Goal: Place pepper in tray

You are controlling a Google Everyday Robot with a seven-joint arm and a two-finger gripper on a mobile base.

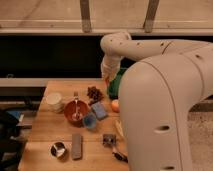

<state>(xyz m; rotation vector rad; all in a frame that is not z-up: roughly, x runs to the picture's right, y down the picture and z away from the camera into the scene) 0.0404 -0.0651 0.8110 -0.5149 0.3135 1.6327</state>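
Observation:
My gripper (106, 76) hangs from the white arm above the back of the wooden table (47, 131), at the left end of the green tray (115, 85). A small red-orange bit, the pepper (106, 79), shows at the gripper's tip and is held off the table. Most of the tray is hidden behind my large white arm, which fills the right side of the view.
On the table are a white cup (54, 101), a red-brown bowl with a spoon (76, 111), a dark brown clump (94, 93), a blue packet (99, 110), a blue cup (90, 120), an orange fruit (115, 105), a metal can (58, 149) and a dark bar (76, 146).

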